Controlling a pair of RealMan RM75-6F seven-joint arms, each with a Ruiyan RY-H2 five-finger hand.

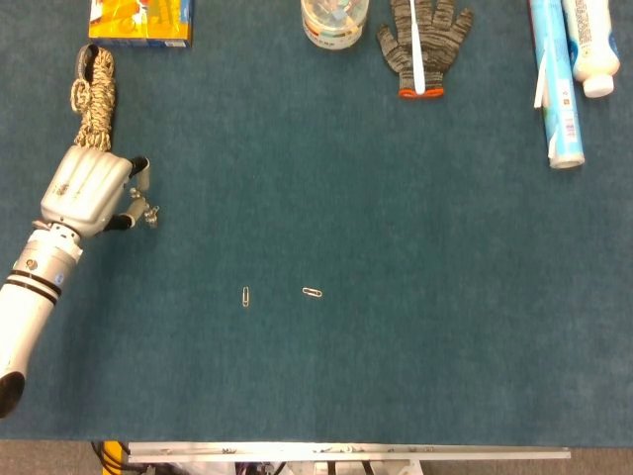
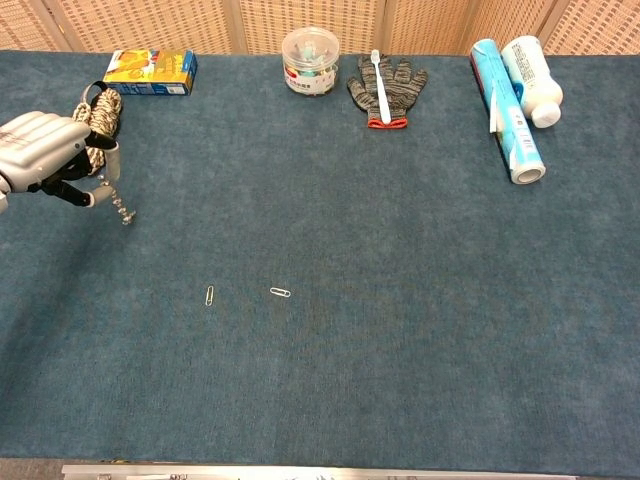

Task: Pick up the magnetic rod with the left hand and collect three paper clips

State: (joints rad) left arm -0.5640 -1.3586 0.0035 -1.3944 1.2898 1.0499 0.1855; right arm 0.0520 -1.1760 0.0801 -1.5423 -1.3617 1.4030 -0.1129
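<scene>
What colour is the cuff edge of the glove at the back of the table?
Orange-red, on a grey speckled glove; clearest in the chest view.

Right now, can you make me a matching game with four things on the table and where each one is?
Things:
1. toothbrush
2. rope bundle
3. magnetic rod
4. two loose paper clips

Places:
A. held in the left robot hand
B. lying on the grey glove
C. flat on the blue cloth near the middle
D. just below the yellow box

Pairs: 1-B, 2-D, 3-A, 4-C
</scene>
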